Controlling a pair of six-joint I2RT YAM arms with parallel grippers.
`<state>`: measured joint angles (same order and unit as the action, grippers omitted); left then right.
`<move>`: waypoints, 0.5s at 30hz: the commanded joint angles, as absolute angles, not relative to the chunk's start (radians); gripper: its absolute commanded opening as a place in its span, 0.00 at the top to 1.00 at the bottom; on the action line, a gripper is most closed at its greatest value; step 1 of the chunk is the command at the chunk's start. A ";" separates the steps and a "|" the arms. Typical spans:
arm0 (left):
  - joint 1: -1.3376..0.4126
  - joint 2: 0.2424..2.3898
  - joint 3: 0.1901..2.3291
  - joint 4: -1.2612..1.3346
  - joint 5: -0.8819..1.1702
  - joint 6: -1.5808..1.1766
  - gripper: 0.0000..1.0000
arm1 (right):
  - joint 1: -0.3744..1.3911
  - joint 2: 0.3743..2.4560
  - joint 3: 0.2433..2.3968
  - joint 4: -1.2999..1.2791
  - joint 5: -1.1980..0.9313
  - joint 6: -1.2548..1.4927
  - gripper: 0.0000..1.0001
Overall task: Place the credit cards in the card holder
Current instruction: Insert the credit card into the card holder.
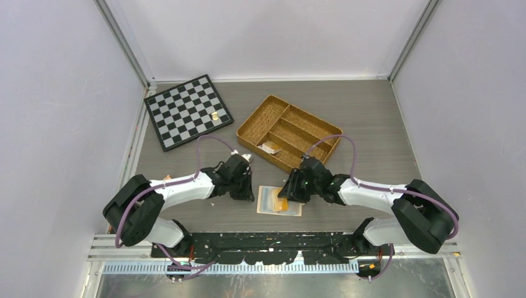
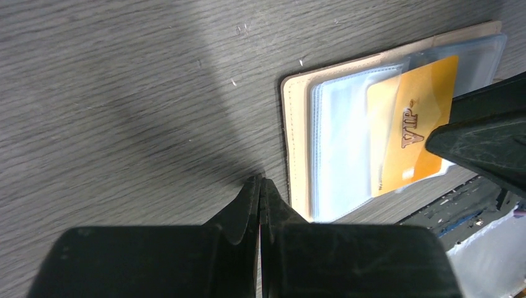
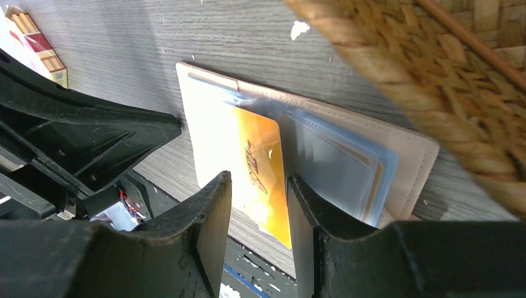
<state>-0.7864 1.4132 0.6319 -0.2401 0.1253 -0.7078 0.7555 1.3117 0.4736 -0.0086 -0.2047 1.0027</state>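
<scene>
Jaws parted and empty, the right gripper [image 3: 257, 186] hangs above an orange credit card [image 3: 255, 146] half-sleeved in the card holder [image 3: 410, 155]; the left gripper [image 2: 260, 181] is shut. Next, likely: nudge it home.

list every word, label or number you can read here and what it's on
"VIP": on the orange card lying across the open card holder.
Fine print along that card's edge: too small to read.
Print on the packet in the wicker tray: too small to read.
No other readable text.
</scene>
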 commanded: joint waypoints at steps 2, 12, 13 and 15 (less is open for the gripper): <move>-0.790 1.414 0.580 -0.213 0.158 -0.732 1.00 | 0.806 1.346 0.477 -0.071 -0.124 1.050 0.57; -0.790 1.414 0.543 -0.160 0.201 -0.750 1.00 | 0.868 1.391 0.532 -0.133 -0.022 1.060 0.56; -0.791 1.406 0.543 -0.169 0.192 -0.752 1.00 | 0.875 1.376 0.543 -0.162 -0.007 1.054 0.55; -0.790 1.384 0.545 -0.187 0.172 -0.752 1.00 | 0.883 1.347 0.564 -0.220 0.041 1.044 0.53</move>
